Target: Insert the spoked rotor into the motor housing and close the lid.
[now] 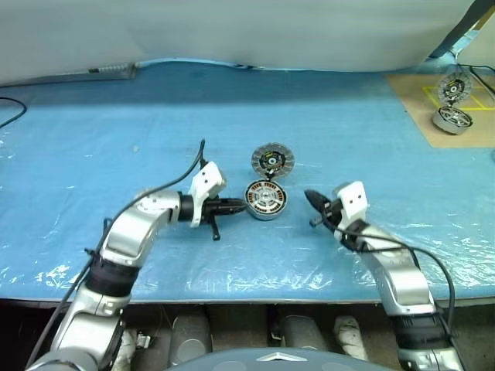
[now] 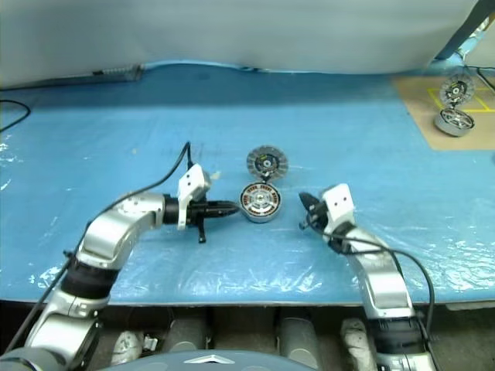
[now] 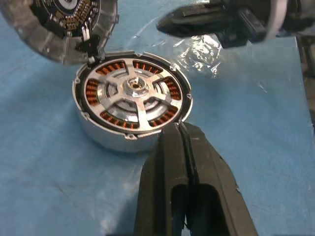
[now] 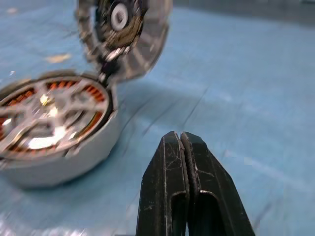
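Head views: the motor housing (image 1: pixel 266 200) sits at the centre of the frame on the blue table cover (image 1: pixel 116 147). The spoked rotor (image 3: pixel 134 93) appears already seated inside it, silver spokes lying over the copper windings. The lid (image 1: pixel 272 161) stands open just above the housing in the frame, joined to it at the far rim. The left gripper (image 1: pixel 238 205) lies to the left of the housing, tip just beside its wall, fingers clenched on nothing. The right gripper (image 1: pixel 311 199) is to the right of the housing, apart from it, likewise clenched and empty. A second shiny motor unit (image 1: pixel 453 117) rests on a brown board at the upper right, well apart.

Left wrist view: the rotor fills the housing bore at upper centre; the closed fingers (image 3: pixel 173 162) end at the housing's lower rim. Contact cannot be confirmed from this angle. The lid hinge is at the upper left.

Right wrist view: the housing occupies the left of the frame, lid tilted above it; detail is soft here.

Remaining step, as judged: close the lid. Hazards: a sideways push from either closed tip could slide the housing on the slick cover; pressing the lid off-centre could strain the hinge; a rotor not fully seated would block closure.
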Tool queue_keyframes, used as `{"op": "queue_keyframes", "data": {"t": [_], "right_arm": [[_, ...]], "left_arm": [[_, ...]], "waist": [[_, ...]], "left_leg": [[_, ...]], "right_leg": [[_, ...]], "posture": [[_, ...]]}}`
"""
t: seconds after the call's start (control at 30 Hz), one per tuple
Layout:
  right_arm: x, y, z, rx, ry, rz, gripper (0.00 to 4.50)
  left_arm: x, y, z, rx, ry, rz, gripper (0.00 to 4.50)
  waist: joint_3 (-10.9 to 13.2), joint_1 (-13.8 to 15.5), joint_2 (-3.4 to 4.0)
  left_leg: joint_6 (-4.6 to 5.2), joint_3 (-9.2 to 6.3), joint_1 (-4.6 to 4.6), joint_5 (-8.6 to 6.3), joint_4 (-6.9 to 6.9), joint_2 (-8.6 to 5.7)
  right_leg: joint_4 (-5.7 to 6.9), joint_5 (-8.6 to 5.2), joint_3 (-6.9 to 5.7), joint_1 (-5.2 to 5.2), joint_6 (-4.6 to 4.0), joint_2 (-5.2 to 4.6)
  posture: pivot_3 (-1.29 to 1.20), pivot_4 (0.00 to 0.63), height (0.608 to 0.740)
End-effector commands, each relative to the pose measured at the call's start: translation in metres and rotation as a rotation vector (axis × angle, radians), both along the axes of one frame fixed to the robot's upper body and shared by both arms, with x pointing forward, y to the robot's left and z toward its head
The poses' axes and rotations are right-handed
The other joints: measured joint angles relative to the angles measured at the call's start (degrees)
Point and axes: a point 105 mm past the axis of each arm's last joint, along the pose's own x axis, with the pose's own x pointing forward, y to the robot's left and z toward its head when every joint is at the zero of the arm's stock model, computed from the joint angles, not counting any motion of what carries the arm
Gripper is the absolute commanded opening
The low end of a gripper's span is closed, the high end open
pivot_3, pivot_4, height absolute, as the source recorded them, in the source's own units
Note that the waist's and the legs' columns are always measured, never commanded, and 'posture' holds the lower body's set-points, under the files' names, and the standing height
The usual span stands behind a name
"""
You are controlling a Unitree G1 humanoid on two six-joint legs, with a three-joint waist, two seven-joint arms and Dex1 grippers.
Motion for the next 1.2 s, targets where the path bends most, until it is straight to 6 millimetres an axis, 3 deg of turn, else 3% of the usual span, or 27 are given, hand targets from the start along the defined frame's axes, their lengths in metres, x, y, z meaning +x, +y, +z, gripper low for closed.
{"op": "queue_keyframes", "data": {"t": [0.03,0.27,0.4,0.7,0.8,1.03,1.2], "right_arm": [[0.021,-0.009,0.006,-0.084,0.016,-0.084,0.0],[0.053,0.001,0.025,-0.111,0.016,-0.08,0.0],[0.069,0.018,0.036,-0.102,0.019,0.003,0.0],[0.099,0.033,0.06,-0.132,-0.017,0.135,0.0],[0.1,0.04,0.065,-0.087,-0.007,0.214,0.0],[0.077,0.062,0.086,0.015,0.013,0.495,0.0],[0.058,0.071,0.084,0.026,0.032,0.594,0.0]], "left_arm": [[-0.011,0.004,0.017,-0.091,-0.157,0.029,0.02],[-0.016,0.014,0.005,-0.166,-0.236,0.131,0.02],[-0.017,0.017,-0.006,-0.195,-0.249,0.15,0.02],[-0.014,0.023,-0.032,-0.23,-0.223,0.188,0.02],[-0.017,0.023,-0.039,-0.223,-0.207,0.168,0.02],[-0.017,0.02,-0.046,-0.177,-0.212,0.139,0.02],[-0.012,0.018,-0.043,-0.198,-0.22,0.169,0.02]], "waist": [[0.0,0.1,0.0],[0.0,0.0,0.01],[0.0,-0.4,0.02],[0.0,-0.4,0.02],[0.0,-0.3,0.02],[0.0,-0.2,0.02],[0.0,-0.1,0.01]], "left_leg": [[0.0,0.0,0.0,0.0,0.0,-0.01],[0.0,0.0,0.03,0.0,0.03,0.0],[0.0,0.03,0.06,0.0,0.07,0.01],[0.01,0.04,0.14,0.0,0.13,0.02],[0.21,0.04,0.12,0.11,0.17,0.03],[0.46,0.09,0.13,0.0,0.3,0.18],[0.5,0.12,0.16,0.01,0.41,0.24]], "right_leg": [[-0.01,0.0,0.0,0.0,0.0,0.0],[0.03,0.0,0.01,0.0,0.0,-0.01],[0.07,0.01,0.05,0.0,0.0,0.0],[0.13,0.03,0.06,-0.03,-0.03,0.0],[0.16,0.03,0.06,-0.04,-0.04,0.0],[0.28,0.08,0.01,-0.04,-0.13,0.03],[0.36,0.11,-0.01,-0.04,-0.18,0.04]], "posture": [[0.0,0.15,0.74],[0.0,0.15,0.74],[0.0,0.15,0.74],[0.0,0.15,0.74],[0.0,0.15,0.74],[0.0,0.15,0.74],[0.0,0.15,0.74]]}}
